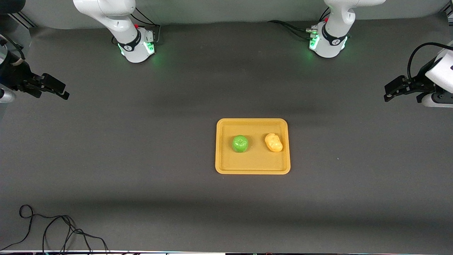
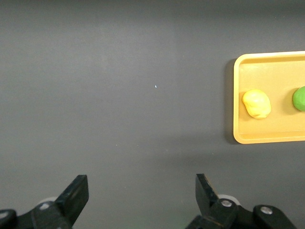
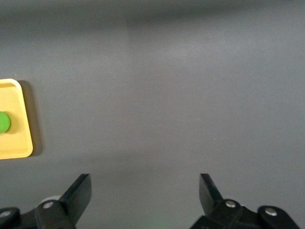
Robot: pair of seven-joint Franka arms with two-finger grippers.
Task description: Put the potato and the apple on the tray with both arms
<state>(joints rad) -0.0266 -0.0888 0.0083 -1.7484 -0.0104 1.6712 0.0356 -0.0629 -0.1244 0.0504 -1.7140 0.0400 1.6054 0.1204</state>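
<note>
We judge the task done — apple (image 1: 240,143) and potato (image 1: 273,142) lie apart on the tray (image 1: 252,167); left gripper (image 1: 392,92) and right gripper (image 1: 56,89) released, empty, over bare table at its ends.

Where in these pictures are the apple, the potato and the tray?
apple (image 1: 240,143), front view, its dimpled top
potato (image 1: 274,142), front view, middle of its lumpy body
tray (image 1: 252,171), front view, rim nearest the camera
</note>
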